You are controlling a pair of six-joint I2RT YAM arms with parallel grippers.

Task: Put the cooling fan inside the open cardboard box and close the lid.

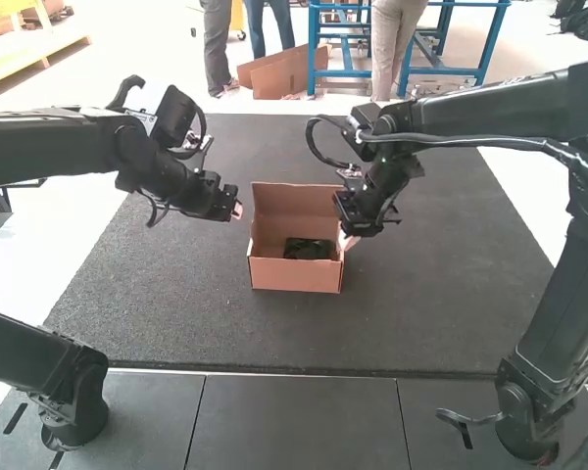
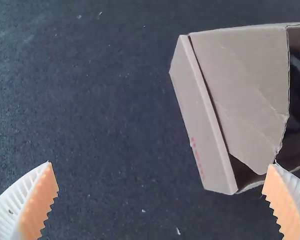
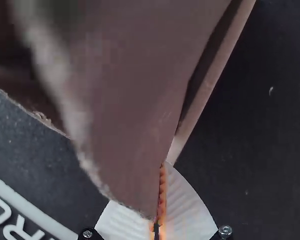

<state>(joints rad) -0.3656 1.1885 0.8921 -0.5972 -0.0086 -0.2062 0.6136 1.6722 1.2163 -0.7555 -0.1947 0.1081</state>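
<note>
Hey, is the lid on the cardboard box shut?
No, the cardboard box is open at the top in the high view, with the dark fan lying inside it.

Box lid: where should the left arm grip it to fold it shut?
Probably the left edge of the lid, approached from the left: it stands thin and upright there, and the open left gripper sits beside it, jaws apart.

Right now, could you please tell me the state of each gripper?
Left gripper: open, holding nothing.
Right gripper: closed on a cardboard flap.
</note>
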